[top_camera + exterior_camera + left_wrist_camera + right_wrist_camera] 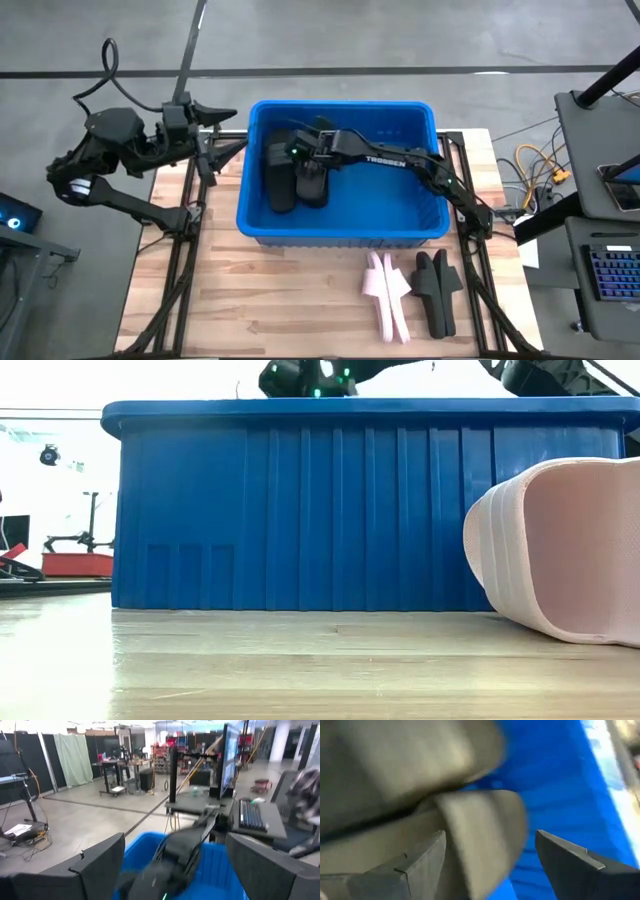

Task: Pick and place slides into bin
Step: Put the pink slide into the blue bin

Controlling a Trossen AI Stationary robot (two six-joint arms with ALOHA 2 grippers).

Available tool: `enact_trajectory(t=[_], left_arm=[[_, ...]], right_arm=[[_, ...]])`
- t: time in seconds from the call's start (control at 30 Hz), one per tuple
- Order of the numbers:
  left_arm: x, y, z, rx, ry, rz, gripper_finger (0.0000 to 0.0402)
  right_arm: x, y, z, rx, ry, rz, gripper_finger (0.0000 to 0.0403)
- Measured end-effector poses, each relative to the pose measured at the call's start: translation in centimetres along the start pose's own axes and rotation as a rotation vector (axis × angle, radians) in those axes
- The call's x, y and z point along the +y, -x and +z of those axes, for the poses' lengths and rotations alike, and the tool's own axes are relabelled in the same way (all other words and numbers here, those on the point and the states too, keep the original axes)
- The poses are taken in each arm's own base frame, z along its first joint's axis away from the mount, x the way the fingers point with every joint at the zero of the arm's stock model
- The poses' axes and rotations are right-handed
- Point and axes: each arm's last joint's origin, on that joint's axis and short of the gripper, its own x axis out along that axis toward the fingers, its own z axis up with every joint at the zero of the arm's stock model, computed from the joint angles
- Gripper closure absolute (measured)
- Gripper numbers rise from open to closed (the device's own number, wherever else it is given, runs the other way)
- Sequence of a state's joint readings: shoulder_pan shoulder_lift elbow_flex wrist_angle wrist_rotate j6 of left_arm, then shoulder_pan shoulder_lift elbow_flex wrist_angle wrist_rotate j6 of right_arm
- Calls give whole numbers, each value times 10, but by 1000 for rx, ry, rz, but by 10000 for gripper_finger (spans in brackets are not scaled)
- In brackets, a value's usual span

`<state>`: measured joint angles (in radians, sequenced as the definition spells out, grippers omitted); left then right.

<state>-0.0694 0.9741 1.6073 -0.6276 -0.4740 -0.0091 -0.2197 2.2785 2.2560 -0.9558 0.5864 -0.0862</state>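
The blue bin (400,215) stands at the table's far middle. Two black slides (281,175) (312,182) lie side by side on its floor at the left end. My right gripper (303,150) reaches into the bin from the right and is open just above their far ends; in the right wrist view (490,865) a black slide (480,830) fills the space before the fingers. A pair of pale pink slides (386,292) and a pair of black slides (436,288) lie on the table near the front right. My left gripper (215,128) is open and empty, left of the bin. My right gripper is open with its fingers on either side of a black slide's end (485,845); I cannot tell whether they touch it. The slide lies in the bin.
The bin's tall ribbed wall (300,510) blocks the low view, with a pink slide (560,550) close in front on the right. Bare wood lies at the table's front left (270,300). Desks with a keyboard (610,270) stand right of the table.
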Motion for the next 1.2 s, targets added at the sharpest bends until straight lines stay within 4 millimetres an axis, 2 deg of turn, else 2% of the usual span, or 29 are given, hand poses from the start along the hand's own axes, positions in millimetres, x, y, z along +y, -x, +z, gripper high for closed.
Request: enact_trajectory(t=[0.2,0.37,0.47,0.57,0.77,0.87,1.0,1.07,1.2], left_arm=[[5,10,-12,112,-46,5,72],[5,9,-12,116,-48,-7,72],[4,8,-13,121,-58,-16,72],[2,7,-16,148,-69,-54,72],[-2,2,-24,209,-136,-113,72],[-6,-4,-26,219,-182,-150,72],[-13,-15,-28,224,-231,-210,72],[-18,-22,-28,217,-232,-247,72],[-29,-37,-29,208,-176,-315,72]], right_arm=[[-12,60,23,-184,-161,14,136],[-12,109,36,-369,-168,75,155],[-11,148,35,-459,-142,163,163],[-9,191,30,-535,-166,220,171],[-5,260,13,-625,-293,297,178],[-5,292,2,-661,-359,372,178],[0,324,-11,-699,-377,458,179],[0,340,-18,-733,-401,434,179],[-9,374,-34,-811,-395,256,179]])
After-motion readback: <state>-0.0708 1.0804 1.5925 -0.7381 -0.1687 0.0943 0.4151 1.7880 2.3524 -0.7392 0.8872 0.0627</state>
